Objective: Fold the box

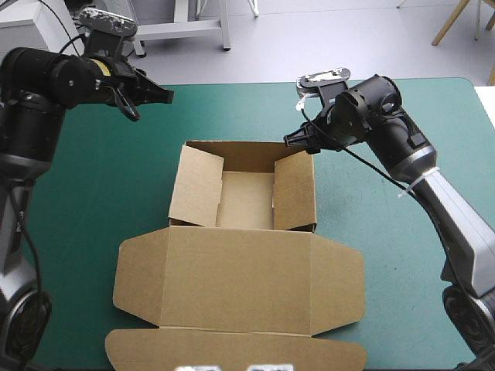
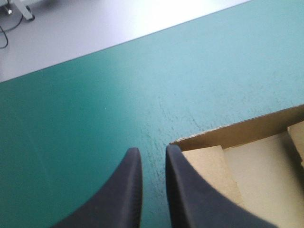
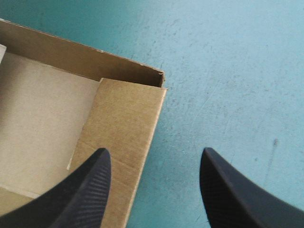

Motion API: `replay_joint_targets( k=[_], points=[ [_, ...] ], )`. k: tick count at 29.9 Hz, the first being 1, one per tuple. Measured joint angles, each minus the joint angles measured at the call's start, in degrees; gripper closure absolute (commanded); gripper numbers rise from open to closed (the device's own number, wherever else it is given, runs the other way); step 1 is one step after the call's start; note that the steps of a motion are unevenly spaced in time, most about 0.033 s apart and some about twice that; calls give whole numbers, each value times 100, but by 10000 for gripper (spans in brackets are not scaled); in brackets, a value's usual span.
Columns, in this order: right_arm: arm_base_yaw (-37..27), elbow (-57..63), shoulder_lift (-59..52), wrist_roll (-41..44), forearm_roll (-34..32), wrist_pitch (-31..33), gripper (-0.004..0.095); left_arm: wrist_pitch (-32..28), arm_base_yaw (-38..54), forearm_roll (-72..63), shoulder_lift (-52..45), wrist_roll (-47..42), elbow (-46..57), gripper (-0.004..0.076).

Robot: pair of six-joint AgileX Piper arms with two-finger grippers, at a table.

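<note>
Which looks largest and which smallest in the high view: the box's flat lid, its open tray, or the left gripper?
Largest to smallest:
1. flat lid
2. open tray
3. left gripper; it seems raised toward the camera, so this ranks only how big it looks.

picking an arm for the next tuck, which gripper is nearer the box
Right: right gripper is at the far right corner of the box; left gripper stands off beyond its far left corner.
</note>
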Motion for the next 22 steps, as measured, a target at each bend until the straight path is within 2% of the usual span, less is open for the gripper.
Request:
replay_joint_targets(
  k=[1, 6, 10, 15, 22],
  points=[
    [0, 0, 0, 0, -70, 0, 387, 0, 0, -58, -98, 59, -6, 733],
    [0, 0, 0, 105, -360, 0, 388, 5, 0, -335, -599, 359, 21, 734],
    [-30, 0, 0, 216, -379, 0, 410, 5, 0, -700, -1026, 466, 518, 734],
    [-249, 0, 0, 311, -301, 0, 419, 5, 0, -922, -1700, 741, 1840, 734],
    [-579, 0, 0, 358, 246, 0, 431, 5, 0, -698, -2807, 874, 4039, 734]
  ],
)
